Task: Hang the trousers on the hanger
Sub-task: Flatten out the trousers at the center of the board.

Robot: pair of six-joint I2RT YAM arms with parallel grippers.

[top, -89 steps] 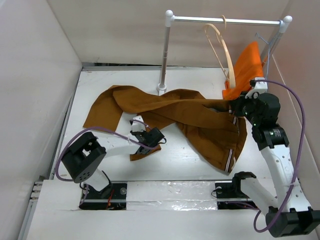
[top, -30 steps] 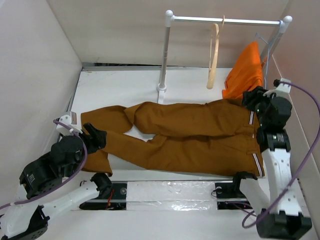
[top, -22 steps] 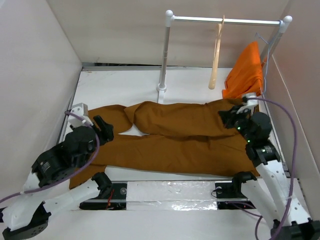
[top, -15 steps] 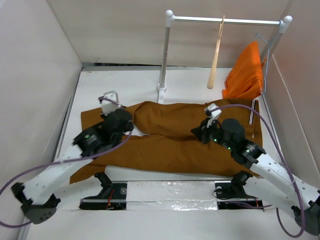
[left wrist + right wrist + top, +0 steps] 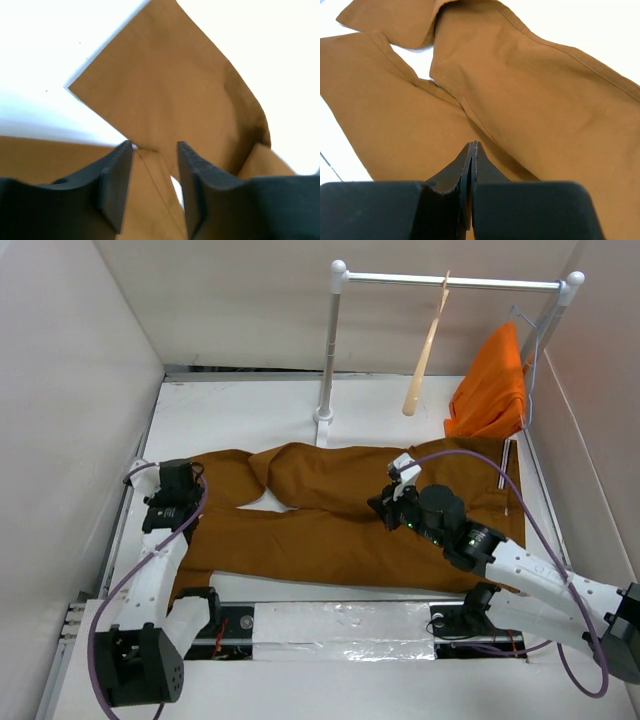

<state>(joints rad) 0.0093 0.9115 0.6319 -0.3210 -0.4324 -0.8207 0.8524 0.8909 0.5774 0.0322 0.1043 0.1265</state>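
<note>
Trousers point(image 5: 300, 540) flat below parted left jaws, closed right jaws, seemingly empty

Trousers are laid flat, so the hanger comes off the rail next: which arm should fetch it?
Probably right. The right arm is over the middle of the trousers, nearer the hanger; the left arm is at the far cuffs.

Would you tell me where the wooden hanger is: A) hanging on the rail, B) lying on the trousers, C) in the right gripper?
A: the hanger hangs by its hook from the rail, apart from the trousers lying flat.
</note>
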